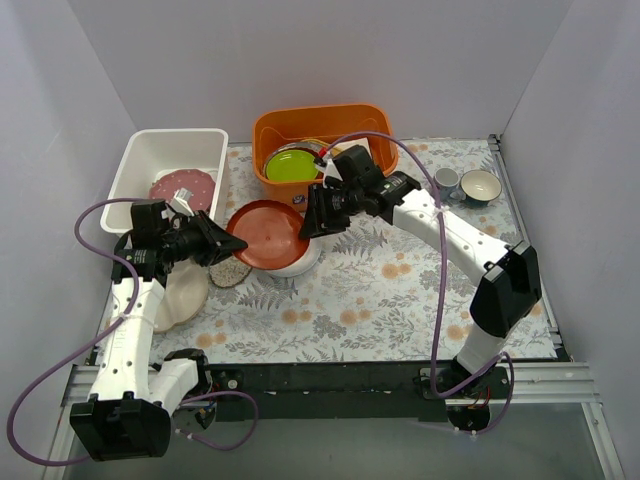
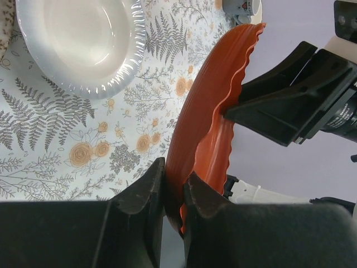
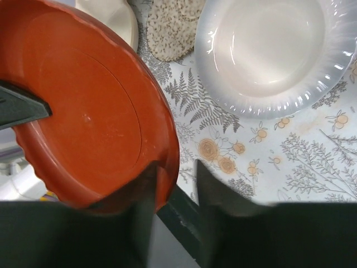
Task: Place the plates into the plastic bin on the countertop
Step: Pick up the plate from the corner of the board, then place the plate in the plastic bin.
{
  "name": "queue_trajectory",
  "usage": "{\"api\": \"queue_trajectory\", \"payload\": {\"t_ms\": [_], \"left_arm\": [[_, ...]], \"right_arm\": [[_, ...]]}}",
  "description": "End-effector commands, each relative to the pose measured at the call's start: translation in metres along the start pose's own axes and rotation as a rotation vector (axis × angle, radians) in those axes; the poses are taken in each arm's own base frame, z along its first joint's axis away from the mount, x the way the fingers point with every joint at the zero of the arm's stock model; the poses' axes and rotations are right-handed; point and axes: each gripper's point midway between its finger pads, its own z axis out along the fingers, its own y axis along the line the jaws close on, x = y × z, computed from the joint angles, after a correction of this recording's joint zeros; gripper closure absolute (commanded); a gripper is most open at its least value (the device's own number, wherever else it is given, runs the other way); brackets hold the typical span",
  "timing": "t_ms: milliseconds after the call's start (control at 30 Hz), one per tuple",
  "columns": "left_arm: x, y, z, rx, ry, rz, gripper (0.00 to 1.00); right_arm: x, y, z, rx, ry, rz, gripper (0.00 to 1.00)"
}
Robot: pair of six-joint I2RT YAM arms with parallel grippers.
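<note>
The red-orange plate (image 1: 268, 232) hangs tilted on edge above the plain white plate (image 1: 303, 263), between my two grippers. My left gripper (image 1: 222, 243) is shut on its scalloped rim (image 2: 206, 111). My right gripper (image 1: 312, 222) is open at the opposite rim (image 3: 83, 111), with one finger (image 3: 146, 184) against the plate's edge and the other apart. The white plastic bin (image 1: 140, 160) at the back left holds the pink plate (image 1: 183, 187). The speckled oval plate (image 1: 232, 272) and the cream plate (image 1: 185, 290) lie on the countertop (image 1: 400, 290) under my left arm.
The orange tub (image 1: 320, 125) at the back holds the lime-green plate (image 1: 290, 165). Two cups (image 1: 447, 180) (image 1: 481, 186) stand at the back right. The white plate also shows in the wrist views (image 2: 83, 39) (image 3: 273, 50).
</note>
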Motion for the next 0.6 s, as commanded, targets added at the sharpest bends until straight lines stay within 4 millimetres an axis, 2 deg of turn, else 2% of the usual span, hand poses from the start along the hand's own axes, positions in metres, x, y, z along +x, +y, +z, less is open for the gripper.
{"api": "queue_trajectory", "payload": {"t_ms": [0, 167, 267, 400, 567], "left_arm": [[-0.003, -0.013, -0.006, 0.04, -0.021, 0.029, 1.0], [-0.007, -0.014, -0.005, 0.032, -0.022, 0.03, 1.0], [-0.009, -0.014, -0.004, 0.03, -0.024, 0.032, 1.0], [-0.014, -0.016, -0.002, 0.029, -0.025, 0.035, 1.0], [-0.028, -0.025, -0.001, 0.036, -0.05, 0.053, 1.0]], "right_arm": [[-0.007, 0.014, -0.019, -0.049, -0.059, -0.024, 0.46], [-0.012, 0.01, -0.027, -0.027, -0.094, -0.023, 0.27], [-0.013, 0.008, -0.033, -0.026, -0.105, -0.014, 0.25], [-0.016, 0.009, -0.043, -0.024, -0.145, -0.013, 0.17], [-0.014, 0.003, -0.055, -0.019, -0.183, -0.011, 0.12]]}}
